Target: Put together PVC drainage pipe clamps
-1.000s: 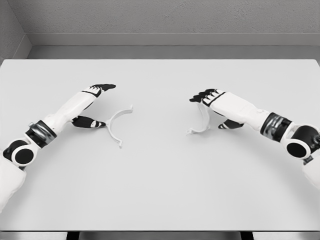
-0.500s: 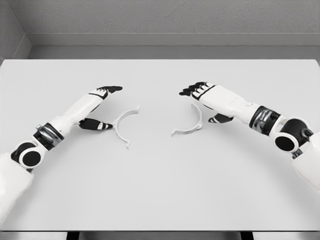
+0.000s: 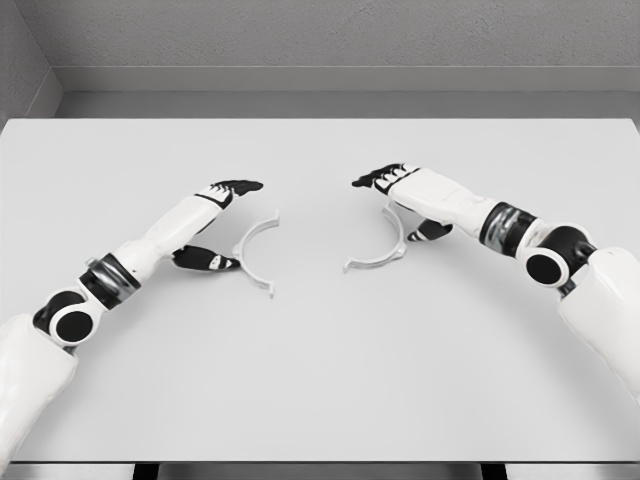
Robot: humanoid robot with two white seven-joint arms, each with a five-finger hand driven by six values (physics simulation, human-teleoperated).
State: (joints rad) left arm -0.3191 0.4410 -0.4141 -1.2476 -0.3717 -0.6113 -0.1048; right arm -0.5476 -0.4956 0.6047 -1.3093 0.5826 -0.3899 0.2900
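Head view gives you a white table [image 3: 320,380] with two white half-ring clamp pieces lying on it near the middle, well apart from each other. The left clamp half [image 3: 252,250] lies flat with its open side facing right, one end near the top by the hand, the other end lower down toward you. Your left hand [image 3: 222,215] straddles its curved back: the dark fingers [image 3: 240,186] reach out above the upper end, and the thumb sits low beside the arc's outer edge, so the hand is spread around the piece; you cannot tell from here whether it truly grips or only touches it. The right clamp half [image 3: 380,250] lies with its open side facing left and somewhat up. Your right hand [image 3: 400,200] arches over its upper end, fingers extended leftward, thumb tucked just beside the outer curve; again the hand looks spread, and actual contact is unclear. Both forearms slant in from the lower corners.
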